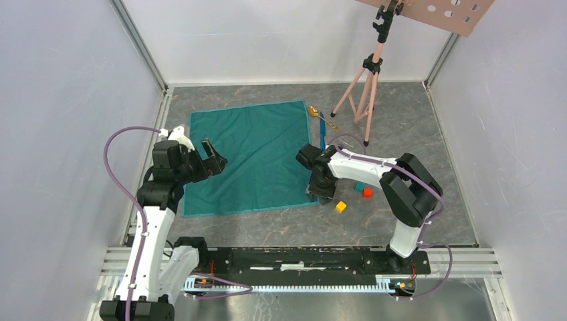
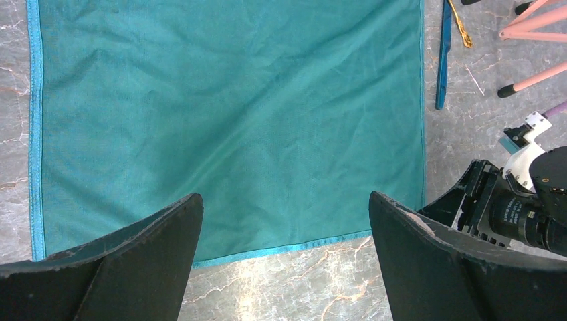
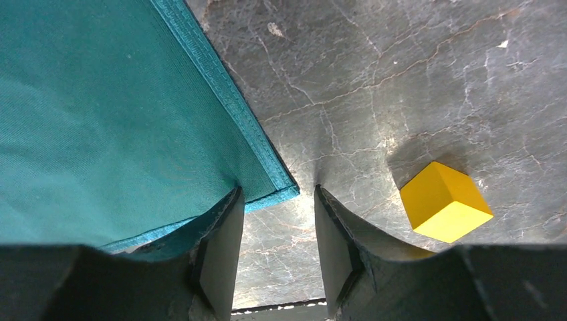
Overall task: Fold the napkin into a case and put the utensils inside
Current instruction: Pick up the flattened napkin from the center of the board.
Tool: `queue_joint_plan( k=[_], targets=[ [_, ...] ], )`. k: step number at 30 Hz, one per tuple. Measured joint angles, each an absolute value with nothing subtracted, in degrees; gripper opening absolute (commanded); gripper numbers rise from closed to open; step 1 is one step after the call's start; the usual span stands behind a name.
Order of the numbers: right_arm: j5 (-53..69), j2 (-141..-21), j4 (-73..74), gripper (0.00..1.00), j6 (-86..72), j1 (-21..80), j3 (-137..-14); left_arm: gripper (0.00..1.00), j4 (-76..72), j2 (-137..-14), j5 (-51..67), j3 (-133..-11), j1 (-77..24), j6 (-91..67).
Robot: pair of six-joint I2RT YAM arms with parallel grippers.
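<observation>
- The right gripper (image 3: 277,194) is down at the near right corner of the teal-green cloth napkin (image 1: 251,154). Its jaws stand narrow with a gap between them. One finger is on the cloth, the other on the grey marbled table (image 1: 401,134), and the corner tip lies between them, not pinched.
- A small yellow cube (image 3: 444,204) sits just beside that gripper, with a red cube (image 1: 367,192) and a teal cube (image 1: 360,186) near it.
- The left gripper (image 2: 284,200) hangs over the napkin's left side, jaws wide and holding nothing.
- The napkin lies spread flat, unfolded.
- The slim blue plastic knife (image 2: 441,60) lies along the napkin's far right edge, and the gold metal spoon (image 2: 460,27) is just beside it.
- A pink tripod (image 1: 364,87) stands beyond them.
</observation>
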State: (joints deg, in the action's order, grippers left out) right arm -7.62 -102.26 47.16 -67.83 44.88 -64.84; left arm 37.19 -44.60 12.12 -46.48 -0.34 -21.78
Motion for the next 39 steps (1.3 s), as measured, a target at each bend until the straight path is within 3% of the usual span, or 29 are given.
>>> queue_joint_plan(
  k=[7, 19, 27, 34, 39],
  targets=[
    [-7.42, -103.90, 47.66, 0.41, -68.99, 44.86, -65.63, 1.00, 37.19, -44.60, 12.12, -46.48, -0.38, -21.78],
    [-6.94, -103.66, 46.59, 0.00, -70.67, 44.86, -65.10, 1.00, 37.19, -44.73, 12.08, -46.48, -0.49, -21.76],
    [-8.16, -100.64, 40.64, 0.00, -68.86, 44.97, -61.47, 1.00, 37.26, -45.67, 10.20, -46.48, -0.49, -21.80],
    [-13.28, -94.59, 29.43, 0.00, -68.07, 45.28, -53.41, 0.97, 45.45, -52.05, 0.89, -48.64, -0.51, -29.89],
    [-14.41, -91.90, 23.09, 0.00, -67.44, 45.28, -48.90, 0.81, 58.04, -57.06, -8.49, -49.01, -0.32, -46.76]
  ],
)
